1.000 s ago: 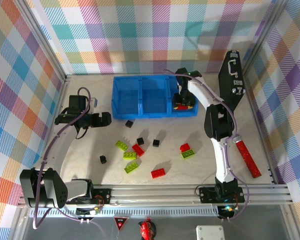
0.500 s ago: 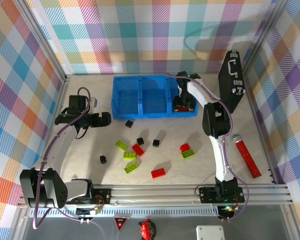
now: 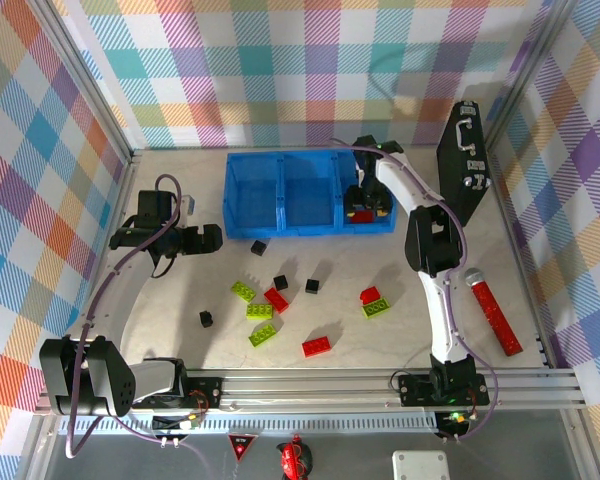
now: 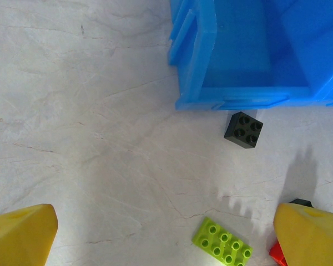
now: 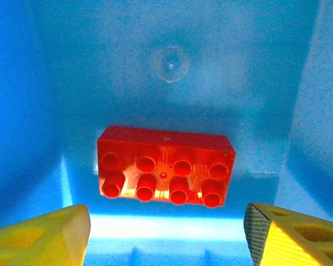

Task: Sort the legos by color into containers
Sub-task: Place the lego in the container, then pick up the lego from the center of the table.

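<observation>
The right gripper (image 5: 166, 233) is spreading wider, leaving the red lego brick (image 5: 165, 173) lying free in the blue tray (image 5: 172, 61)'s rightmost compartment: one red sorted.

Pastel plaid walls (image 3: 280, 70) enclose a pale marbled tabletop (image 3: 160, 320) on three sides

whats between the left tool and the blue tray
Bare table, apart from one black cube just off the tray's corner, seen in the left wrist view.
</observation>
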Robot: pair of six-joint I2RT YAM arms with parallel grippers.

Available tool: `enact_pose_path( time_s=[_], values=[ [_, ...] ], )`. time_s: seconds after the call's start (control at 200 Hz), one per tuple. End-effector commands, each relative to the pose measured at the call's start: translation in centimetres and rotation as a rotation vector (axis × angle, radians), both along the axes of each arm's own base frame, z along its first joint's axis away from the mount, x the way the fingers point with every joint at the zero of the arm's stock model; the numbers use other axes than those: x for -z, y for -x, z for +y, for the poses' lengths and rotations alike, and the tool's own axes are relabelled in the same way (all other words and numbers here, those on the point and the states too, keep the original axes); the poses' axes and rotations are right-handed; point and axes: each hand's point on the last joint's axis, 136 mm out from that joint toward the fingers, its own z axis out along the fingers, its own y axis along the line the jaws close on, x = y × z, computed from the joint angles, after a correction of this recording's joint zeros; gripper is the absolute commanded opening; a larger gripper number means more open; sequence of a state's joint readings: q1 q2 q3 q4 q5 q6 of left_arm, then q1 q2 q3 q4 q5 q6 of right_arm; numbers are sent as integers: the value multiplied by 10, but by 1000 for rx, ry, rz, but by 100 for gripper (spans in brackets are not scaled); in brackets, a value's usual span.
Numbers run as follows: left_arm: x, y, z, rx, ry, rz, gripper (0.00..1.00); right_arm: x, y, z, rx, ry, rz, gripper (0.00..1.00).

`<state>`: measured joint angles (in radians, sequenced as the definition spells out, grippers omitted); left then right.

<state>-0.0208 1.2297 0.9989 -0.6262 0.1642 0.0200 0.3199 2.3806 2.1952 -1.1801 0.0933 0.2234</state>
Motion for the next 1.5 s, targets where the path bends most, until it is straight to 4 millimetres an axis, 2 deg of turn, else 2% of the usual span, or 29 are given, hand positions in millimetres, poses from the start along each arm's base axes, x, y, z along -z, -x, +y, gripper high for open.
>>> enact_pose_path(
  time_s=[0.0,0.345,0.605,0.75,0.925,1.075,1.34,1.495],
  values=[
    [2,3,3,3,-8,13,100,-42,4,-2,-8,-19,-46,75],
    [1,3,0,1,19,4,100,-84,20,-1,2,-61,-92,75],
    [-10,-1,-20,2,108,-17,98,-113,45,1,13,-138,-136,75],
    [-15,1,-32,19,100,-4,96,-119,61,-1,21,-173,-155,75],
    [-15,0,-51,27,102,-12,96,-116,78,-2,26,-200,-160,74],
    [1,-6,-73,76,64,-13,90,-115,88,-4,20,-206,-153,74],
    [47,-29,-110,174,7,26,75,-125,101,-14,15,-175,-176,74],
    [75,-39,-122,199,-39,77,69,-124,108,-21,16,-148,-171,73]
  ],
)
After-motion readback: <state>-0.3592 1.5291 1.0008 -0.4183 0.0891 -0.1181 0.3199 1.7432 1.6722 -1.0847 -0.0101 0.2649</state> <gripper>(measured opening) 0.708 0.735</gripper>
